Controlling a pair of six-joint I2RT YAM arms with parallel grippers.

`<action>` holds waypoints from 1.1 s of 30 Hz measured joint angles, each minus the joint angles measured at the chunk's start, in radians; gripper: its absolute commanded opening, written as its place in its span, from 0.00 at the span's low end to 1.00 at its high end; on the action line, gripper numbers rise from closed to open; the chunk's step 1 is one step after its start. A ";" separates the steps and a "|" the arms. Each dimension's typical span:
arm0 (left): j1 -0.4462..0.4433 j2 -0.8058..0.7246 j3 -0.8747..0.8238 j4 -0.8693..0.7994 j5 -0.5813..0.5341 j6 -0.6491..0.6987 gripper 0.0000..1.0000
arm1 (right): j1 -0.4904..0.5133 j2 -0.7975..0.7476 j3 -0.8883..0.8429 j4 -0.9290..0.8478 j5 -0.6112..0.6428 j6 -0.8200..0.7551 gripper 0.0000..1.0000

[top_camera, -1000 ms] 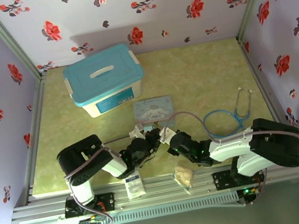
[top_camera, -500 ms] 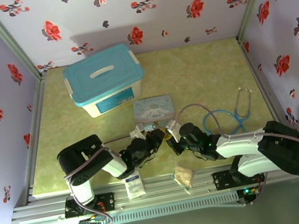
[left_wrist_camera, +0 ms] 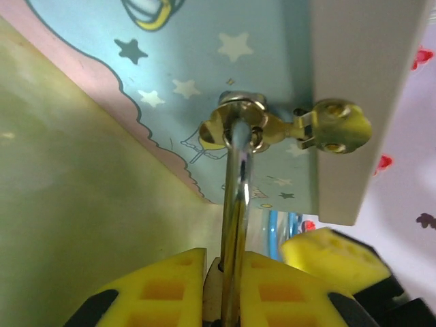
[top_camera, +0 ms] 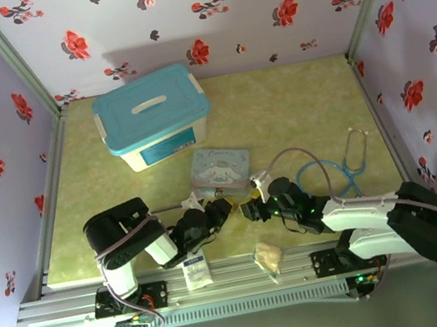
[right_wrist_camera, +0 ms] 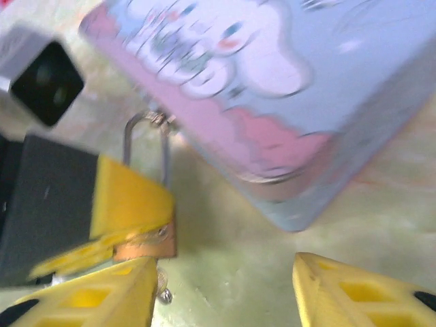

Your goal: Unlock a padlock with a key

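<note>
At the back left your blue-lidded storage box (top_camera: 152, 116) sits with its lid down, so what it holds is hidden. On the near rail lie a white packet (top_camera: 195, 271) and, further right, a beige wrapped lump (top_camera: 267, 256).

Your left gripper (top_camera: 213, 213) has its yellow fingers (left_wrist_camera: 153, 286) pressed together on the padlock (right_wrist_camera: 145, 240). From the left wrist view the silver shackle (left_wrist_camera: 235, 197) runs up between them to a brass ring and clasp (left_wrist_camera: 332, 126). The padlock is held just in front of the cartoon tin (top_camera: 221, 169), near its edge, and the tin's lid is closed. A small silvery bit (right_wrist_camera: 163, 294) pokes out under the brass body; it is too blurred to say whether that is the key.

Your right gripper (right_wrist_camera: 225, 279) faces the padlock with its fingers spread wide, holding nothing. Right of it lies a blue stethoscope (top_camera: 320, 163).

The table (top_camera: 293, 108) is a mottled yellow-green mat, and the walls (top_camera: 201, 14) are lilac with red and dark flowers.

Since a second ago the tin has swung askew and its right end now sits nearer you. Your right gripper has turned and opened, and the left gripper has drawn slightly back.
</note>
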 measured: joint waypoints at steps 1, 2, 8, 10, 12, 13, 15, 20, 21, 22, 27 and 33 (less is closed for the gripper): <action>0.002 -0.003 0.000 -0.008 0.005 0.009 0.00 | -0.008 -0.016 -0.003 0.000 0.017 0.020 0.57; 0.007 -0.013 0.002 -0.027 0.013 0.020 0.00 | -0.014 -0.028 -0.005 -0.001 0.040 0.043 0.57; 0.020 -0.118 0.071 -0.302 0.049 0.110 0.05 | -0.019 -0.018 -0.001 -0.019 0.151 0.136 0.54; 0.022 -0.143 0.106 -0.414 0.056 0.145 0.07 | -0.019 0.016 0.015 -0.026 0.163 0.154 0.52; 0.026 -0.159 0.131 -0.492 0.062 0.177 0.07 | -0.019 0.063 0.045 -0.043 0.172 0.176 0.51; 0.028 -0.163 0.141 -0.521 0.064 0.192 0.08 | -0.019 0.091 0.064 -0.048 0.178 0.188 0.50; 0.033 -0.168 0.151 -0.558 0.068 0.216 0.12 | -0.019 0.134 0.088 -0.048 0.188 0.206 0.50; 0.037 -0.197 0.218 -0.738 0.067 0.294 0.17 | -0.019 0.195 0.103 -0.045 0.215 0.247 0.47; 0.037 -0.201 0.233 -0.779 0.064 0.307 0.17 | -0.019 0.204 0.104 -0.045 0.219 0.250 0.47; 0.037 -0.205 0.251 -0.822 0.060 0.326 0.17 | -0.019 0.214 0.106 -0.045 0.222 0.253 0.47; 0.026 -0.211 0.354 -1.040 0.034 0.402 0.19 | -0.019 0.234 0.111 -0.045 0.232 0.257 0.47; 0.008 -0.209 0.470 -1.305 -0.028 0.494 0.18 | -0.019 0.234 0.111 -0.045 0.246 0.257 0.45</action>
